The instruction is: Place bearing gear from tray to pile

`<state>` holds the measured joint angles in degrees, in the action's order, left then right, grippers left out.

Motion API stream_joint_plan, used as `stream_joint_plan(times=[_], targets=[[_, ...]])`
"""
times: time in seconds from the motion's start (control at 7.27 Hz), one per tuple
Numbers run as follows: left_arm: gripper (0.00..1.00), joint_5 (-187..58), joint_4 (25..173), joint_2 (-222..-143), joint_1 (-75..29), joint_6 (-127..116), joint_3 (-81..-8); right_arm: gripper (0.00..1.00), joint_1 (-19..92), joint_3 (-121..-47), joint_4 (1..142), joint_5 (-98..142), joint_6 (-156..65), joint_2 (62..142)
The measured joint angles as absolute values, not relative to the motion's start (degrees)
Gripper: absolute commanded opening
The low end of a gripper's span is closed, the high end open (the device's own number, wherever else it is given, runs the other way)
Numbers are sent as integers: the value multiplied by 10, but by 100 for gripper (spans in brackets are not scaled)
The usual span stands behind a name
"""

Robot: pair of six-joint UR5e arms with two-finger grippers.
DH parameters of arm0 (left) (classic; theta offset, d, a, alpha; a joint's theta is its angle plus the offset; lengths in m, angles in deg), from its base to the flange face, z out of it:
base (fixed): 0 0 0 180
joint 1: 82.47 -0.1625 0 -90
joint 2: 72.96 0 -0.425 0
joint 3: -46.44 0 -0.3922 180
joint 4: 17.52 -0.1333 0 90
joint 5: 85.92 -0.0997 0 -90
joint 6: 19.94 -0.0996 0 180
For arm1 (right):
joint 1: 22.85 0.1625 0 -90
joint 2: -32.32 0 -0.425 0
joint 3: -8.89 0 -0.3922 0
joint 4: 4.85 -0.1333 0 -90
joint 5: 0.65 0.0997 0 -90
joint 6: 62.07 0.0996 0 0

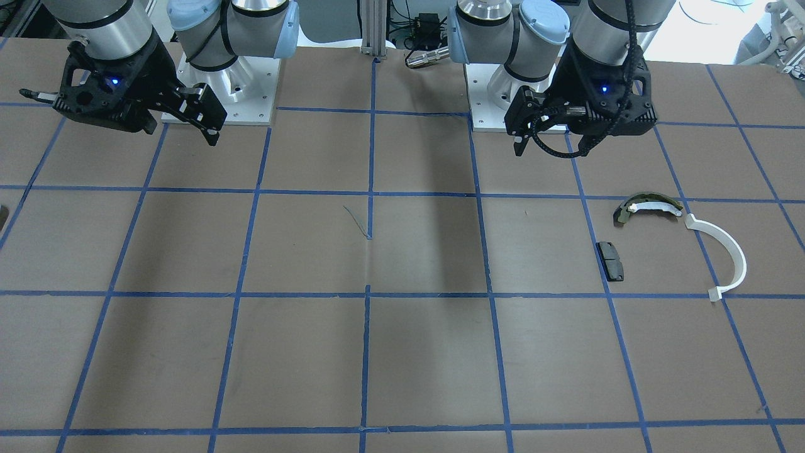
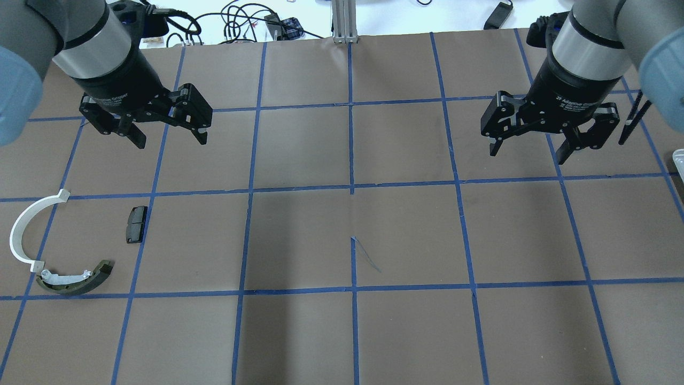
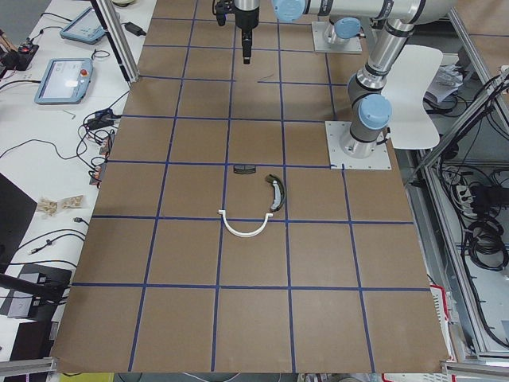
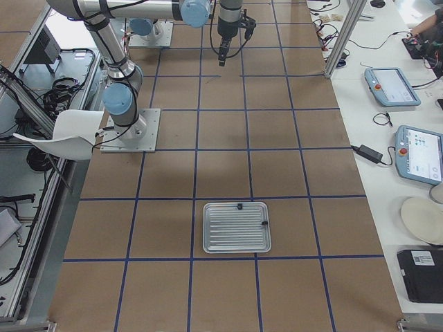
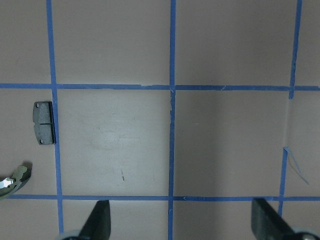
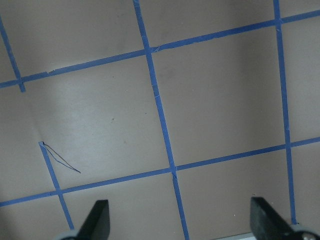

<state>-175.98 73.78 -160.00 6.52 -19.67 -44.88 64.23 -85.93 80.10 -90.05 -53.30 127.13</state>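
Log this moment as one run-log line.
left claw open, hovering | right claw open, hovering | tray: two small parts | pile: strip, shoe, pad

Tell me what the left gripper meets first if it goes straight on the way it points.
The left gripper, open, points down at bare table, about where blue tape lines cross. The black pad lies off to the side, outside its line. It would likely meet only the table.
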Motion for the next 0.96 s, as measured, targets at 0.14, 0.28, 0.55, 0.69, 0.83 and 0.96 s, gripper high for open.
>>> stream_joint_plan(times=[0.14,0.28,0.55,0.69,0.83,0.96], targets=[[100,-1760,738,-1600,65,-197,-449,100,642,-859,799,-903,-533,1271],[100,-1760,738,-1599,65,-197,-449,100,641,-859,799,-902,-533,1270],[100,-1760,738,-1599,65,-197,-449,100,640,-860,803,-900,-527,1269],[100,-1760,738,-1599,66,-197,-449,100,639,-860,804,-900,-525,1269],[100,-1760,738,-1599,66,-197,-449,100,635,-859,805,-899,-527,1268],[100,-1760,738,-1599,66,-197,-449,100,620,-858,804,-896,-531,1268]])
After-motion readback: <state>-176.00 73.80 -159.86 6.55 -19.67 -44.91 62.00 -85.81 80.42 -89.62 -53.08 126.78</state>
